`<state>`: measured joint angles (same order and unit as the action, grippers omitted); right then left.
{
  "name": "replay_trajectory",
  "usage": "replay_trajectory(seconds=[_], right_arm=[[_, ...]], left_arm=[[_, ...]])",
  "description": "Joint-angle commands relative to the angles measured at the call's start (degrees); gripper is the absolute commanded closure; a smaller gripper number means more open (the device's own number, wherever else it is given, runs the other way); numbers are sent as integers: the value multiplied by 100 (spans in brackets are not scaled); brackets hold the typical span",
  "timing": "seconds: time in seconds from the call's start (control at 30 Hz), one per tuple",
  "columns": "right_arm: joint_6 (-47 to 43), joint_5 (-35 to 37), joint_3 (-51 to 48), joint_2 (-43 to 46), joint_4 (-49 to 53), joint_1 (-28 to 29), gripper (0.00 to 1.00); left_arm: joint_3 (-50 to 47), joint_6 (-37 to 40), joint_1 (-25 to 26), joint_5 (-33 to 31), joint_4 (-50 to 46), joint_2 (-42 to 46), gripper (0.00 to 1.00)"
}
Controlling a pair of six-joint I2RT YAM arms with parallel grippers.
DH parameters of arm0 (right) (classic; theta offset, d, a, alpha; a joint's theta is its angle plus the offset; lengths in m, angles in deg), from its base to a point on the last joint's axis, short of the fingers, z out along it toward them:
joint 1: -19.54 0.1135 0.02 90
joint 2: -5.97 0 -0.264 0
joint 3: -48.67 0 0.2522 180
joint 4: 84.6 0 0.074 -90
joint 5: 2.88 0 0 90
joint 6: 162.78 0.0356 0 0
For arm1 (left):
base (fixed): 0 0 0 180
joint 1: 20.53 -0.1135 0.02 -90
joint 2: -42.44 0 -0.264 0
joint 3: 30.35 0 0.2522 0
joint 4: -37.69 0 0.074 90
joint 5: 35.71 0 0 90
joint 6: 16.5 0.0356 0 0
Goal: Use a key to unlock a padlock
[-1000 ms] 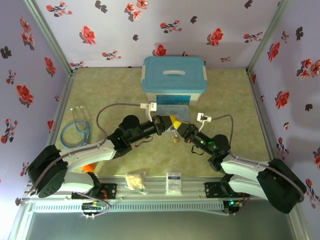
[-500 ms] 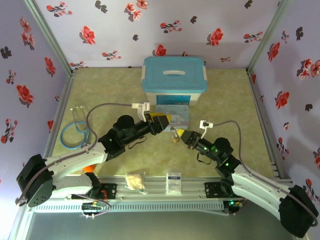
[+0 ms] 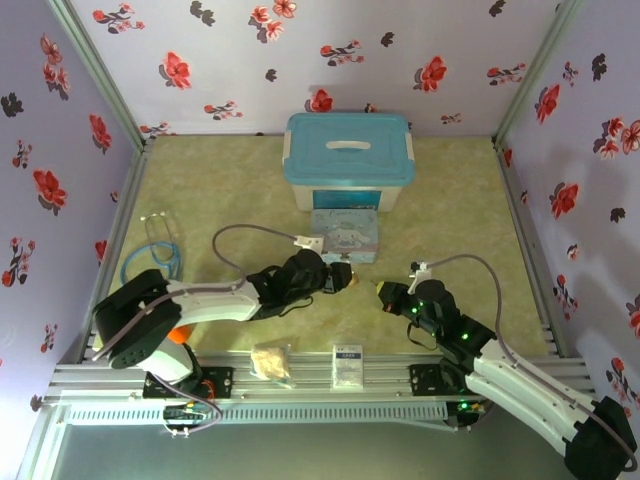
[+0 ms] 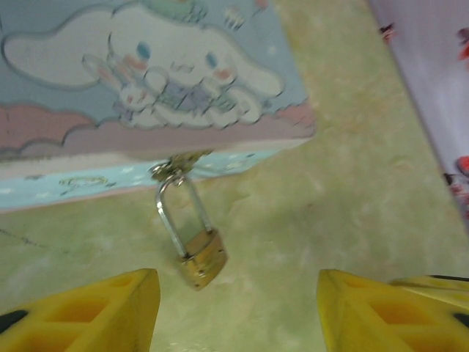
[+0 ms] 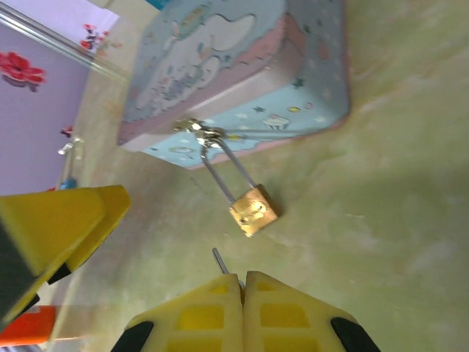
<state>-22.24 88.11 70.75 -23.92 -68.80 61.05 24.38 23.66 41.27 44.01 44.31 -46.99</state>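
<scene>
The padlock [image 4: 201, 258] hangs locked on the cartoon tin's [image 4: 146, 88] clasp [image 4: 172, 170]. The right hand [image 5: 243, 290] pinches the key [image 5: 219, 259] just short of it; the left hand [image 4: 238, 308] gapes empty. Insertion and turning remain.

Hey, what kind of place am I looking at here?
Probably a robot test booth: flowered walls enclose a tabletop, two arms bolt to a metal rail, and a padlock is hooked to a cartoon tin.

No words can be read. A white card [image 3: 347, 366] at the bench's [image 3: 250, 180] near edge carries print too small to make out.
</scene>
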Motion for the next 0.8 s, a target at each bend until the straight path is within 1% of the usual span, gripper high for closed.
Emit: replay_trajectory(seconds=[0.0, 0.17, 0.23, 0.4, 0.53, 0.7, 0.77], right_arm=[[-94, 217, 101, 18, 126, -12, 100], [-81, 208, 39, 88, 112, -12, 100], [-71, 208, 5, 106, 82, -14, 100], [-73, 235, -62, 109, -12, -12, 100], [-71, 233, -92, 108, -90, -12, 100], [-55, 226, -101, 106, -30, -12, 100], [-32, 235, -124, 106, -20, -12, 100]], left_arm=[[200, -100, 95, -489, 345, -339, 42], [305, -131, 104, -688, 480, -720, 42], [324, -36, 104, -747, 675, -937, 41], [420, -102, 95, -665, 1064, -1441, 41], [601, -79, 92, -644, 919, -1640, 41], [752, -142, 86, -561, 926, -1986, 43], [820, -205, 95, -433, 1012, -2141, 48]])
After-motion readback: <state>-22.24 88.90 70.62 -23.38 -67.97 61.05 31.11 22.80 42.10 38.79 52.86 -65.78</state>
